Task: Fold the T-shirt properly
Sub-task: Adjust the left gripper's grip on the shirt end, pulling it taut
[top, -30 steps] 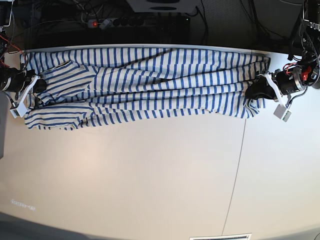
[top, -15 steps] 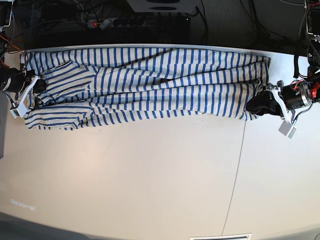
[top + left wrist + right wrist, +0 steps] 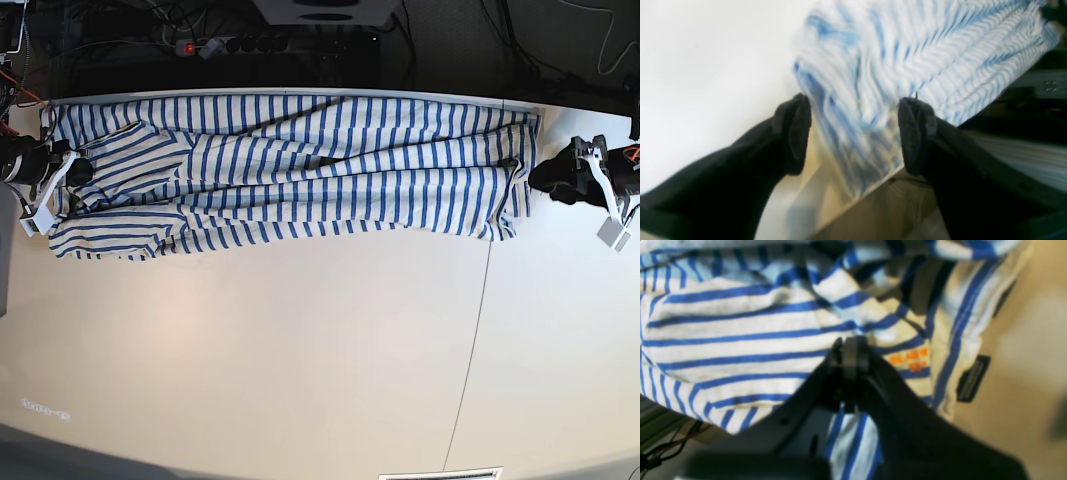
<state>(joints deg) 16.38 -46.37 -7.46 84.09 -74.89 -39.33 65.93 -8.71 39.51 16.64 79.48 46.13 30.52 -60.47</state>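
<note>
The T-shirt (image 3: 300, 170), white with thin blue stripes, lies stretched sideways along the table's far edge. My left gripper (image 3: 548, 178) is just off the shirt's right end, apart from the cloth. In the left wrist view that gripper (image 3: 853, 133) is open, its black fingers (image 3: 793, 133) wide apart, and the blurred T-shirt (image 3: 907, 50) lies beyond them. My right gripper (image 3: 80, 170) sits on the shirt's left end. The right wrist view shows the gripper (image 3: 851, 353) shut on a fold of the T-shirt (image 3: 740, 340), beside an orange print (image 3: 908, 360) and a dark tag (image 3: 973, 378).
The white table (image 3: 300, 350) stretches toward the camera in front of the shirt, with a thin seam (image 3: 480, 320) running down its right part. A power strip (image 3: 250, 45) and cables lie in the dark area behind the far edge.
My left gripper has opened, let go of the shirt's right end and drawn back to the right. The cloth there is left rumpled. The right gripper has stayed put.
</note>
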